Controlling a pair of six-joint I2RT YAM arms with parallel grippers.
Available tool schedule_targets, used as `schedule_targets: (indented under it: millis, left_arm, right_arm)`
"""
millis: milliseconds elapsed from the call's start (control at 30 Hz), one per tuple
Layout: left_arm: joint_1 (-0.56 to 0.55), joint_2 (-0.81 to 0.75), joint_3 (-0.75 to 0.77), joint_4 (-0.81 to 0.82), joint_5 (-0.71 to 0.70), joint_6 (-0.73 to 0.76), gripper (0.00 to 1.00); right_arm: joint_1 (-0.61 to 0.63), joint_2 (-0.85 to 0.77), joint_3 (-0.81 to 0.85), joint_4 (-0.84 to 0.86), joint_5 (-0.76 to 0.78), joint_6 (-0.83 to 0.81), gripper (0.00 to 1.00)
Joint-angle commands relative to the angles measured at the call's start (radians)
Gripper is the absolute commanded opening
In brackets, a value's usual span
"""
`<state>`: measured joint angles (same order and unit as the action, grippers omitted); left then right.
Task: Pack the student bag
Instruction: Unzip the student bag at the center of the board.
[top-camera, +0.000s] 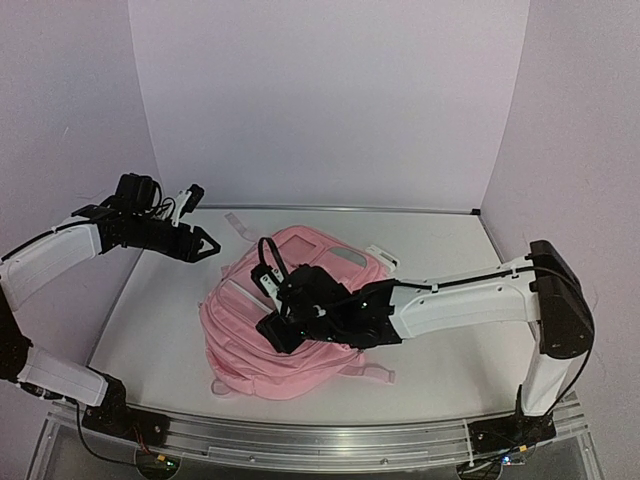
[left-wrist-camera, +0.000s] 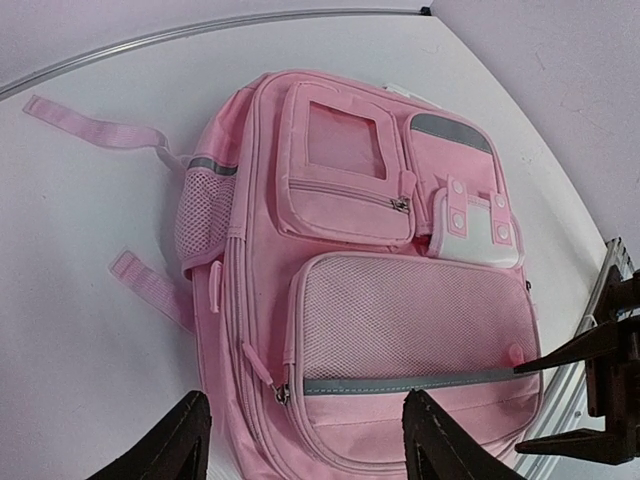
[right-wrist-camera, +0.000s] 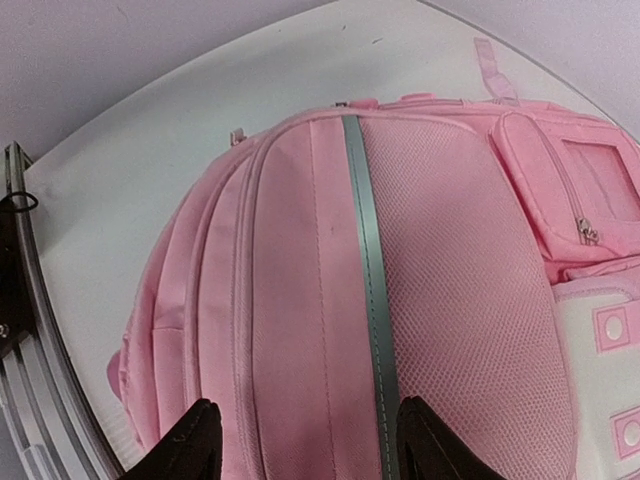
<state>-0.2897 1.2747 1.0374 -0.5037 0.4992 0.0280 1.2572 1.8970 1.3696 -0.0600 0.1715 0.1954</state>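
The student bag (top-camera: 300, 340) is a large pink backpack lying flat, front side up, in the middle of the table. Its mesh pocket (left-wrist-camera: 410, 320), windowed pocket (left-wrist-camera: 345, 160) and their zips look closed. My left gripper (top-camera: 210, 246) hovers off the bag's far left corner. It is open and empty, and in its wrist view the left gripper (left-wrist-camera: 310, 445) looks down the front of the student bag (left-wrist-camera: 260, 250). My right gripper (top-camera: 272, 330) hangs low over the bag's near left part, also open and empty. Below the right gripper (right-wrist-camera: 305, 445) are plain pink fabric and the grey reflective strip (right-wrist-camera: 368, 260).
A metal rail (top-camera: 300, 435) runs along the table's near edge, close to the bag's bottom, and the rail (right-wrist-camera: 25, 330) shows at the left of the right wrist view. Loose pink straps (left-wrist-camera: 95, 125) trail from the bag's sides. White walls close off the back and sides.
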Motion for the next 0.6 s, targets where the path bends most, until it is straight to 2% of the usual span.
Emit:
schedule_targets:
  millis: [0,233,567]
  left_arm:
    - [-0.003,-0.005,0.013,0.028,0.012,0.016,0.66]
    - [-0.005,-0.001,0.014,0.023,0.007,0.017,0.66]
    - [-0.013,0.003,0.014,0.022,-0.003,0.020,0.66]
  right_arm:
    - [0.001,0.052,0.052,-0.059,0.032,-0.027,0.59]
    - [0.002,0.066,0.070,-0.068,0.046,-0.034,0.62]
    - [0.020,0.085,0.088,-0.087,0.274,-0.030,0.48]
